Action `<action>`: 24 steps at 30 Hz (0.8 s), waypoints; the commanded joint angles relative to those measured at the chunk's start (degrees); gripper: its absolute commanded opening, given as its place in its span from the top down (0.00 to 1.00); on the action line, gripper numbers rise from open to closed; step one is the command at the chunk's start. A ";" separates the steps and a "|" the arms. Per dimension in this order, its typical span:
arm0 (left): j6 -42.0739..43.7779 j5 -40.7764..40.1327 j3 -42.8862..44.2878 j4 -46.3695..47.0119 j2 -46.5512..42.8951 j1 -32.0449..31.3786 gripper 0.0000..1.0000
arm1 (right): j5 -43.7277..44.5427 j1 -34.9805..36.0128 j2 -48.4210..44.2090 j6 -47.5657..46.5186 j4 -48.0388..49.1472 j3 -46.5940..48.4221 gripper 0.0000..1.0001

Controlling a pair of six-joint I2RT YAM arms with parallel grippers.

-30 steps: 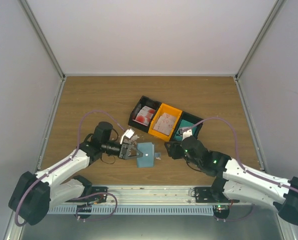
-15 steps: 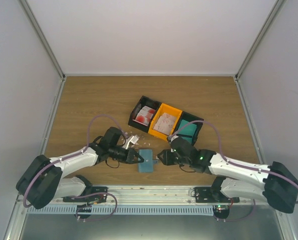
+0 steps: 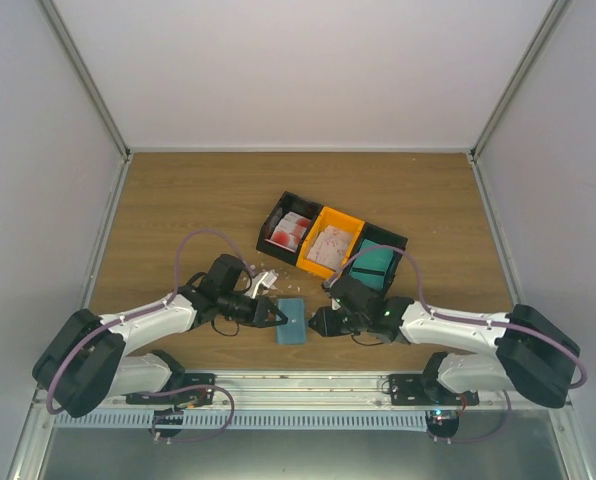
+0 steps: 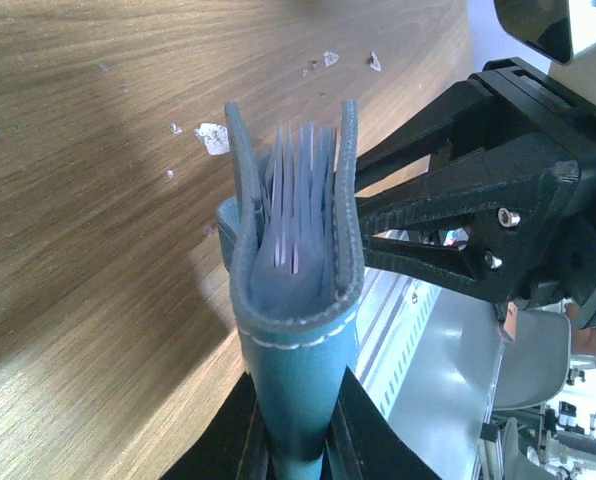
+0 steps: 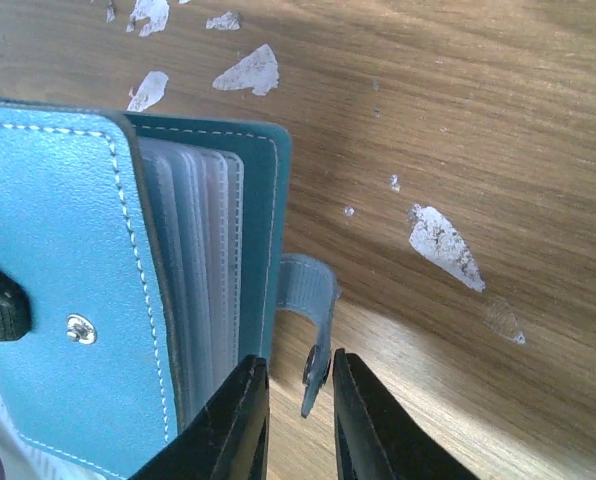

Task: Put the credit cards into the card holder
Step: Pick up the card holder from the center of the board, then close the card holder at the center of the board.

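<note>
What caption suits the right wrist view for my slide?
Right gripper straddles the snap strap of the blue card holder, clear sleeves fanned, scrap-flecked wooden table behind.

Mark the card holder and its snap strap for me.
card holder (image 5: 58, 230): right wrist view, on the stitched front cover.
snap strap (image 5: 313, 288): right wrist view, on the strap's upper bend beside the holder's edge.

Dusty-blue card holder gapes slightly; clear sleeves fan apart inside.
</note>
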 commanded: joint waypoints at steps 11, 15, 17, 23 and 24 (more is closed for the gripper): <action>0.89 0.10 0.17 2.38 -0.57 -0.52 1.00 | 3.02 -0.24 0.00 1.32 0.21 0.35 0.84; 1.02 -0.01 0.17 2.30 -0.46 -0.55 1.00 | 3.16 -0.20 -0.19 1.47 0.07 0.27 0.80; 1.04 -0.10 0.17 2.19 -0.35 -0.56 1.00 | 3.56 -0.22 -0.56 1.75 0.01 0.14 0.82; 1.14 -0.19 0.08 2.00 -0.42 -0.61 1.00 | 3.79 -0.24 -1.61 2.00 0.81 -0.56 0.97; 1.11 -0.22 0.12 2.00 -0.43 -0.61 1.00 | 3.66 -0.24 -1.61 2.00 0.85 -0.56 0.98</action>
